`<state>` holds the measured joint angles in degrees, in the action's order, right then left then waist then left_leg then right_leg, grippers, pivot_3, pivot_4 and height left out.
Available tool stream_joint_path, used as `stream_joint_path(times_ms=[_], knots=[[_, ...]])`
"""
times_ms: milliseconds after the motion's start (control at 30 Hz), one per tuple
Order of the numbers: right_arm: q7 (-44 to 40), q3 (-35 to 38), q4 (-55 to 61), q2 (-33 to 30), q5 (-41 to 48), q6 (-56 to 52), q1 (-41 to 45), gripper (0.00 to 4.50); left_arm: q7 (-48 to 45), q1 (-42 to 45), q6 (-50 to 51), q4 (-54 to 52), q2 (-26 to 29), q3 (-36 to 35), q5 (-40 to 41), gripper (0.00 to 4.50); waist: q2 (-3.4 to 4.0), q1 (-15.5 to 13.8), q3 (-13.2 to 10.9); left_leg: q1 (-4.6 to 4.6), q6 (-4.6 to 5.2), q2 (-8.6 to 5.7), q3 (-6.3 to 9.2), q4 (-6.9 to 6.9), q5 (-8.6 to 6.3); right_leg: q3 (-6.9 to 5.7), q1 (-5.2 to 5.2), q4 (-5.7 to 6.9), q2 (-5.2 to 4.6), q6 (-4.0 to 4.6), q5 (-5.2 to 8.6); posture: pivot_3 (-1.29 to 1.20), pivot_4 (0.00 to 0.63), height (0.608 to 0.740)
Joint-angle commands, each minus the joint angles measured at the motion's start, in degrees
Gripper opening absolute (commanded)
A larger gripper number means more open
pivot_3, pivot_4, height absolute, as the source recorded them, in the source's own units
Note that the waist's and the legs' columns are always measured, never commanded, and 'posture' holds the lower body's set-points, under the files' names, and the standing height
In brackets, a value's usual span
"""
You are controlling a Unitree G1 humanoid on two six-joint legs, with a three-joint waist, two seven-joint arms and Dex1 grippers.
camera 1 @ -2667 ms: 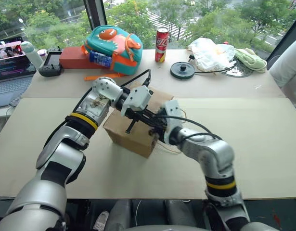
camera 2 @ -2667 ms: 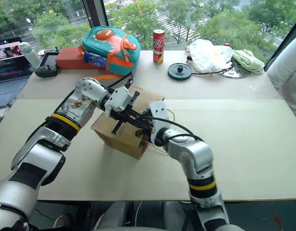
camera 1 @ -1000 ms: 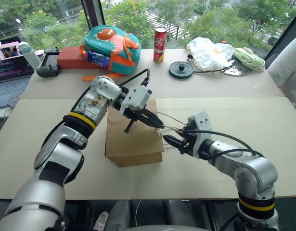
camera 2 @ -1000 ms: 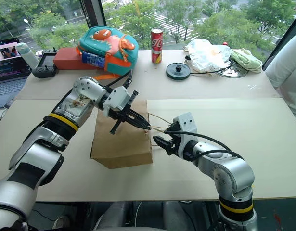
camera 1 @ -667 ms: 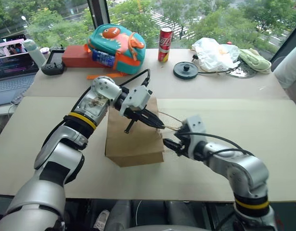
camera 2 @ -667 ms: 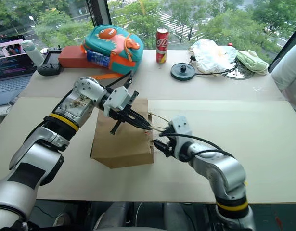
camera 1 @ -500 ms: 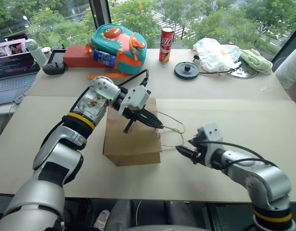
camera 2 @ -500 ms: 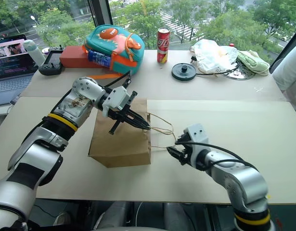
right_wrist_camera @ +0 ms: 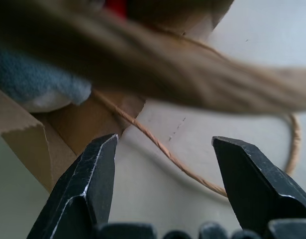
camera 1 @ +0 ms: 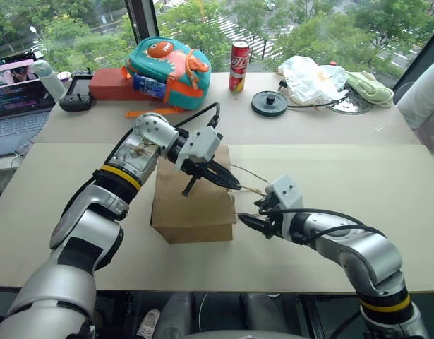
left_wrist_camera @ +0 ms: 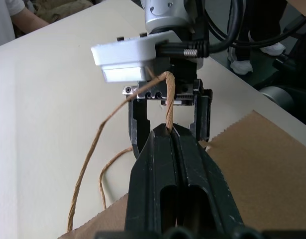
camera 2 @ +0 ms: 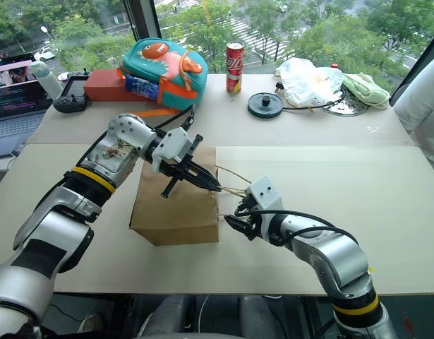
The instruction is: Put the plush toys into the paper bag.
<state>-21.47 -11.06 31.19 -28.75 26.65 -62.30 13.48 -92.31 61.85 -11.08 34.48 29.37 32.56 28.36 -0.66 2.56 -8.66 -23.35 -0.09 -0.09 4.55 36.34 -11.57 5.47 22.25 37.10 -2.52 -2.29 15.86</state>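
Paper bag [camera 1: 192, 205]: earlier tipped on a corner with both grippers at its mouth; now it lies flat on the table, mouth toward 3 o'clock.
Right gripper [camera 1: 250, 219]: out of the bag mouth since the earliest pictures; half a second ago it sat further toward 3 o'clock, now it is back just beside the mouth, jaws apart.
Cord handles [camera 1: 246, 176]: earlier bunched at the mouth, now one is pinched in the left gripper's closed tips, its loop reaching toward the right gripper.
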Motion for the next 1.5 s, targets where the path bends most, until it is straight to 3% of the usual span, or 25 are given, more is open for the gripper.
stream_joint_path(times_ms=[33, 100, 133, 200, 433, 700, 1067, 1500], knots=[[-1.09, -3.37, -2.88, -3.41, -2.34, -2.46, -0.06, 3.41, -0.19, 0.76, 0.11, -0.97, 0.21, -1.47, 0.00, 0.00, 0.00, -0.03, 0.00, 0.01, 0.00, -0.02, -0.01, 0.01, 0.00, 0.01, 0.00, 0.00, -0.03, 0.00, 0.00, 0.00, 0.150, 0.740], [-2.15, -3.95, -2.60, -5.22, -1.87, -4.07, -1.05, 3.41, -0.19, 0.77, 0.12, -0.96, 0.27, -1.63, -0.05, 0.00, 0.00, -0.25, 0.00, 0.08, 0.00, -0.03, -0.02, 0.02, 0.00, 0.00, -0.08, 0.00, -0.04, 0.00, 0.00, 0.00, 0.150, 0.740], [-2.49, -4.02, -2.41, -5.78, -1.60, -4.50, -1.31, 2.89, -0.19, 0.77, 0.09, -0.94, 0.30, -1.68, -0.07, 0.00, 0.00, -0.36, 0.00, 0.08, 0.00, -0.02, 0.00, 0.04, 0.00, -0.01, -0.09, 0.00, -0.02, -0.01, 0.01, 0.00, 0.150, 0.740], [-2.96, -4.42, -2.00, -7.00, -1.48, -5.10, -1.68, 2.48, -0.19, 0.72, 0.10, -0.86, 0.34, -1.86, -0.12, 0.00, 0.00, -0.43, 0.00, 0.10, 0.00, -0.01, 0.01, 0.05, 0.00, -0.03, -0.13, 0.00, -0.02, -0.04, 0.02, 0.00, 0.150, 0.740], [-3.00, -5.00, -2.31, -7.01, -1.52, -5.89, -1.47, 0.08, -0.19, 0.63, 0.01, -0.59, 0.21, -2.22, -0.41, 0.00, 0.00, -0.27, 0.01, 0.11, 0.00, 0.00, 0.01, 0.05, 0.00, -0.03, -0.13, 0.01, -0.01, -0.02, 0.01, 0.00, 0.150, 0.740], [-3.45, -4.36, -0.63, -6.65, -1.19, -4.95, -0.90, 0.03, -0.19, 0.83, -0.38, 0.33, -0.17, -2.68, -0.96, 0.00, 0.00, -0.14, 0.01, 0.11, 0.00, 0.01, 0.01, 0.04, 0.00, -0.03, -0.13, 0.01, 0.00, -0.02, 0.01, 0.00, 0.150, 0.740], [-4.39, 19.63, 13.46, -7.47, 10.37, -11.88, 3.69, 0.03, 0.60, -0.75, 0.03, 1.71, -4.19, -9.78, -3.91, 0.00, 0.00, -0.16, 0.00, 0.01, 0.00, -0.02, 0.01, 0.06, 0.00, -0.02, -0.05, 0.01, -0.02, -0.01, 0.00, 0.00, 0.150, 0.740], [-5.05, 31.98, 18.05, -15.32, 17.32, -22.30, 13.85, 0.03, 9.50, -0.89, 3.46, -2.02, -13.68, -20.07, -4.57, 0.00, 0.00, -0.34, 0.00, 0.00, 0.00, -0.02, 0.01, 0.04, 0.00, -0.01, -0.05, 0.00, -0.04, 0.01, 0.00, 0.00, 0.150, 0.740]])
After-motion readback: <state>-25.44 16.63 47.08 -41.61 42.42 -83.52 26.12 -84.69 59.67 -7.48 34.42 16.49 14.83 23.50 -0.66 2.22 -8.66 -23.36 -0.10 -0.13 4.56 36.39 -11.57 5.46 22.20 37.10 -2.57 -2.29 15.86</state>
